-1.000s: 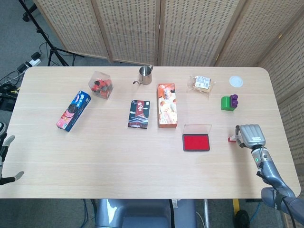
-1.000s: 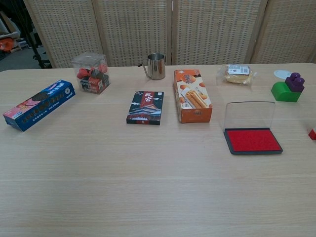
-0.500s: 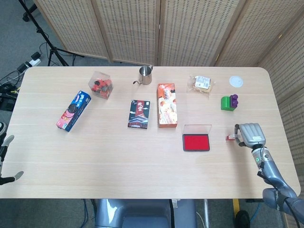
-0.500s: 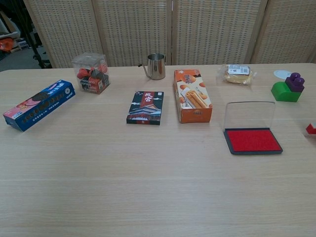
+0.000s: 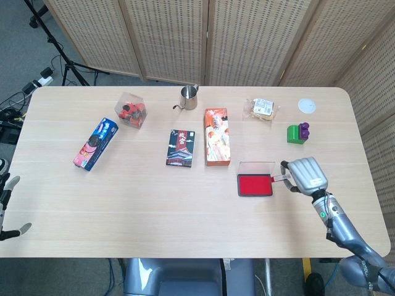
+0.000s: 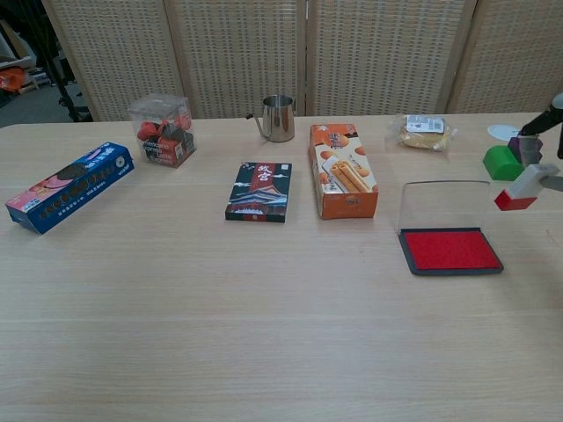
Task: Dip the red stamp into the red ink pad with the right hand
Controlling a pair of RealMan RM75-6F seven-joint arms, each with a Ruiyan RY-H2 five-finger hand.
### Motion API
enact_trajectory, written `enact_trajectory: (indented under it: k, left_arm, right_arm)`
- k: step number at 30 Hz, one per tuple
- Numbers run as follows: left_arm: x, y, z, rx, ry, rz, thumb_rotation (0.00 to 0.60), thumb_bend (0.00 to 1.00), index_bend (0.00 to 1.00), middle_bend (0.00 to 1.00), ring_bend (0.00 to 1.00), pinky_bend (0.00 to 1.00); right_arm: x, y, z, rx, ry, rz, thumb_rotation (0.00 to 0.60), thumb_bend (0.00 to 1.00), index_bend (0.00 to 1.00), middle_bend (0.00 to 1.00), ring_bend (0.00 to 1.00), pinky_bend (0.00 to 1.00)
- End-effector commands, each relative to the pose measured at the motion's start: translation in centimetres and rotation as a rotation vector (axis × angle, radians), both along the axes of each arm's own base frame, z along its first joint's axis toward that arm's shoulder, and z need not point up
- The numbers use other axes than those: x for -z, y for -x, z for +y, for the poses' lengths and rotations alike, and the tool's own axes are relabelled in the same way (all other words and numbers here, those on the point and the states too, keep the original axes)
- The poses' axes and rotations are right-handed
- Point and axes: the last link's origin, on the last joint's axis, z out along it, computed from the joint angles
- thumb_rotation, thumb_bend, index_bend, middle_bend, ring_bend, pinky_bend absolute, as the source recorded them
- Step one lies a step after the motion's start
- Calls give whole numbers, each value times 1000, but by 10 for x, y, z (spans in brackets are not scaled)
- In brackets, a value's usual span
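Chest view shows my right hand [image 6: 550, 149] grasping the white, red-tipped stamp [image 6: 521, 191] tilted to the right of the red ink pad [image 6: 449, 250].

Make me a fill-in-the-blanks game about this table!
1. The right robot hand holds the ___ above the table.
2. The ink pad has its clear lid ___.
3. The metal cup stands behind the ___ snack box.
4. The blue box lies at the table's ___ end.

Missing words: stamp; open; orange; left
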Motion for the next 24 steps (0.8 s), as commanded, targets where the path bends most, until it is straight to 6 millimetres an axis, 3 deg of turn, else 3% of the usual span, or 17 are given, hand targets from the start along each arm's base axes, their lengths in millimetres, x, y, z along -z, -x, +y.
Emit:
enact_trajectory:
  k: [1, 10, 18, 24]
  left_arm:
    - [1, 0, 1, -2, 5, -1, 600, 0, 0, 0, 0, 0]
    - [2, 3, 5, -17, 17, 1, 600, 0, 0, 0, 0, 0]
    - [3, 4, 8, -27, 23, 2, 600, 0, 0, 0, 0, 0]
    - [3, 5, 9, -33, 23, 1, 600, 0, 0, 0, 0, 0]
  right_arm:
    - [12, -40, -5, -71, -13, 27, 600, 466, 553, 984, 1000, 1000]
    - [51, -71, -14, -54, -50, 66, 600, 466, 553, 984, 1000, 1000]
    - [75, -78, -17, -9, -57, 126, 600, 466, 553, 984, 1000, 1000]
    - [82, -76, -16, 17, -63, 130, 600, 466, 556, 984, 1000, 1000]
